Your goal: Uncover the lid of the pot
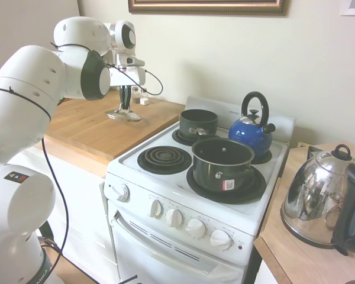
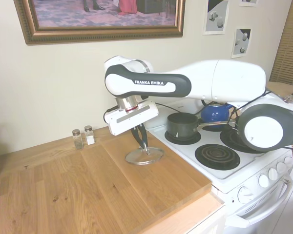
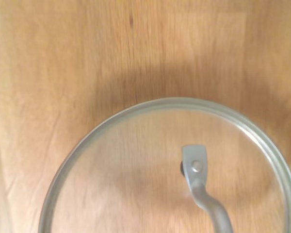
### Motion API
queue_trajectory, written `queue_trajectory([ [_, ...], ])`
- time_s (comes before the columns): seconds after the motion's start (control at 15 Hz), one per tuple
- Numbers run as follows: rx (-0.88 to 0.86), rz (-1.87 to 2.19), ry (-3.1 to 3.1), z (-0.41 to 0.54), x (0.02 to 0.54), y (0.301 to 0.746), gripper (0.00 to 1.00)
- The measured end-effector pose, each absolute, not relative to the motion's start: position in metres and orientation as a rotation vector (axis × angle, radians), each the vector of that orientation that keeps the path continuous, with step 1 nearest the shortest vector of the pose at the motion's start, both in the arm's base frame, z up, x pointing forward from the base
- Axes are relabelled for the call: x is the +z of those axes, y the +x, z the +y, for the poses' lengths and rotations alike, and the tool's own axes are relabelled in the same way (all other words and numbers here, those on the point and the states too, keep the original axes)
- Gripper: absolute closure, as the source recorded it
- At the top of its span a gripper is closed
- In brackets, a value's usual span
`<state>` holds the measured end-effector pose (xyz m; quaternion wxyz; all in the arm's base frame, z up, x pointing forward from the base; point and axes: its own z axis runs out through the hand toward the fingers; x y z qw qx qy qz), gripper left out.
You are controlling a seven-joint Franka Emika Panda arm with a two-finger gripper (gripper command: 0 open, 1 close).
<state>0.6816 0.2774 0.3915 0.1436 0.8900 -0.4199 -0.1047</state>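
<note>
With the lid (image 2: 144, 156) held just above the wooden counter (image 2: 88, 185), well apart from the uncovered pot (image 1: 198, 123), the gripper (image 2: 143, 144) appears clamped on its handle, so the lid should be lowered onto the counter before the fingers are opened and lifted straight up.

Both exterior views are evenly and brightly lit by soft, diffuse light; whites on the arm are slightly washed out. Highlights are seen on the chrome kettle (image 1: 316, 201) and the blue kettle (image 1: 250, 133). A soft shadow is cast under the lid (image 2: 144, 156) on the bench (image 2: 88, 190). Mild wide-angle bending is noted at the edges. The wrist view is soft, with a diffuse shadow around the lid rim
</note>
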Motion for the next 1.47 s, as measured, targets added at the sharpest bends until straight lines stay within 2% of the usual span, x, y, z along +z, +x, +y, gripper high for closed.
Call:
queue_trajectory([
  [0.33,-0.313,-1.21,2.551,0.264,0.374,0.693,1.0],
  [0.4,-0.323,-1.201,2.55,0.263,0.372,0.692,0.0],
  [0.73,-0.361,-1.145,2.555,0.261,0.369,0.69,0.0],
  [1.47,-0.293,-1.13,2.598,0.259,0.385,0.695,0.0],
])
